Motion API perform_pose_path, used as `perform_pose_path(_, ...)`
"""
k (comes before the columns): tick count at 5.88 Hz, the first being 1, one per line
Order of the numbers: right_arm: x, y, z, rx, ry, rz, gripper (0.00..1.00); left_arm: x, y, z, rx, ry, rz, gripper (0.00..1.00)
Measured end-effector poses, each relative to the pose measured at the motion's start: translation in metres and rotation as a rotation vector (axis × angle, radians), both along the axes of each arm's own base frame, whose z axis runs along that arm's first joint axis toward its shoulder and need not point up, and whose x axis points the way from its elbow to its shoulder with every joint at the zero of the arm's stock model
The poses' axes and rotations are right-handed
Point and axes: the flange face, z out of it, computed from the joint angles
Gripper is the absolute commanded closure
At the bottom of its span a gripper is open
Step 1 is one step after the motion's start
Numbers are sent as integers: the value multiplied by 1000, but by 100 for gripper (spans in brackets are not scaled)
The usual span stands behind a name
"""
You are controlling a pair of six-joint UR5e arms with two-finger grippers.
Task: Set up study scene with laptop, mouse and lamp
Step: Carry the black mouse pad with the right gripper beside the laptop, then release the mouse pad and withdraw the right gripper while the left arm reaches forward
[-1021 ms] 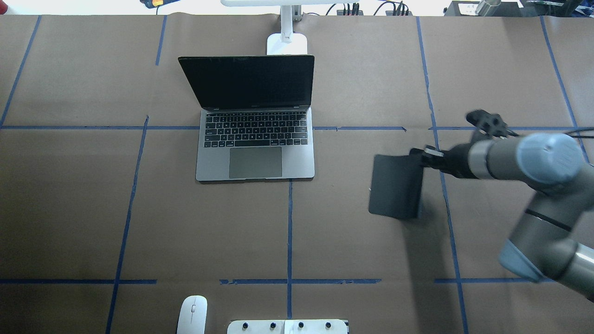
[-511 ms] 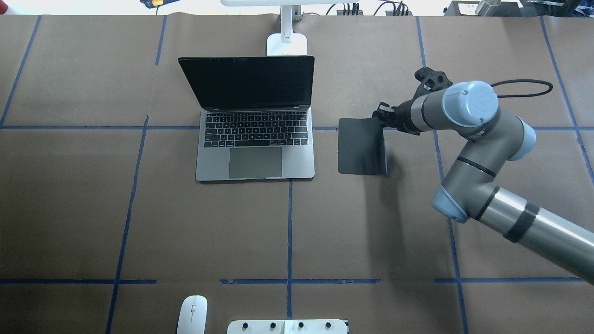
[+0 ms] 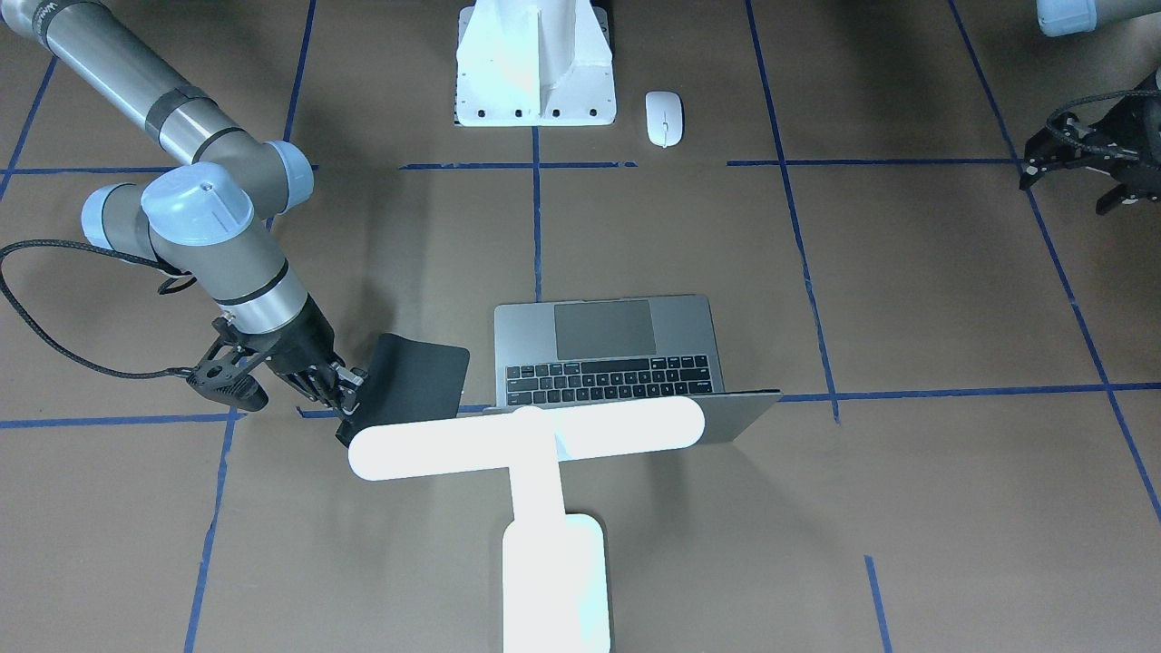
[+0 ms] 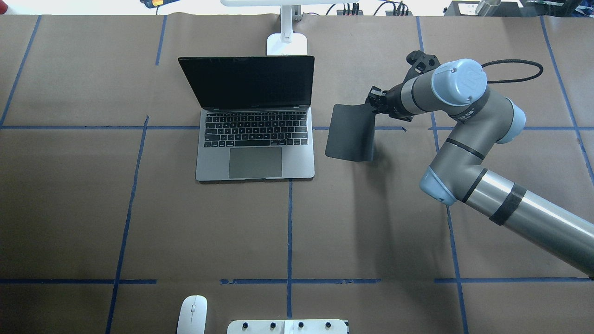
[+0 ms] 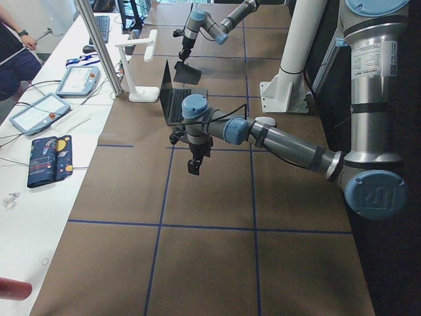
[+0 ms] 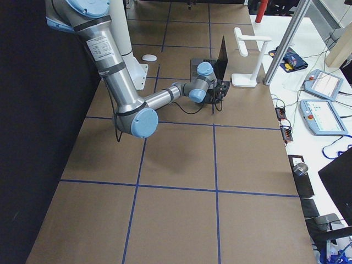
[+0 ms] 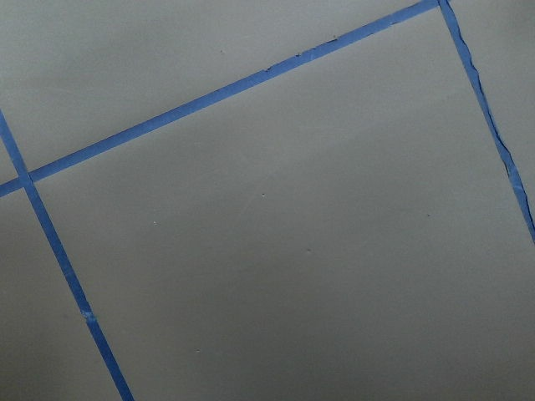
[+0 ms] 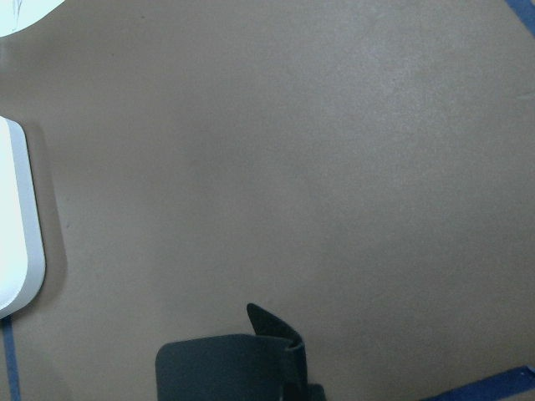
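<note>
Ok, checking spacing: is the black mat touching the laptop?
Apart. Overhead view shows a strip of bare table between the black mat and the laptop.

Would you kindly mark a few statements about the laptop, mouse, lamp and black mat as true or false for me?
1. The laptop is open. True.
2. The mouse lies on the black mat. False: it lies on the table beside the white pedestal, far from the mat.
3. The right pincer grips the mat by one edge. True.
4. The lamp stands next to the mouse. False: it stands behind the laptop's screen, across the table from the mouse.
</note>
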Motion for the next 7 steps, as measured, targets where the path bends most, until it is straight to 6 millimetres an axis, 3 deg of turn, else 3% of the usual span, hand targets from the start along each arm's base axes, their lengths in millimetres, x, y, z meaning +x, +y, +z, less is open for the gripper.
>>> perform_pose_path(1,-8,4,-4,-1,-1,-10,96,0,0,0,0,0,0,0)
perform_pose_path(2,-15,10,-7,-1,-3,-22,85,0,0,0,0,0,0,0)
perform_pose_path(3,-19,13,-9,1,-5,-30,1,0,0,0,-1,0,0,0)
perform_pose_path(5,-20,14,-6,13,14,-61,0,0,-1,0,-2,-1,-1,0)
perform_pose_path(7,5,2,0,25,94,-185,0,4,-7,-11,13,8,-7,0)
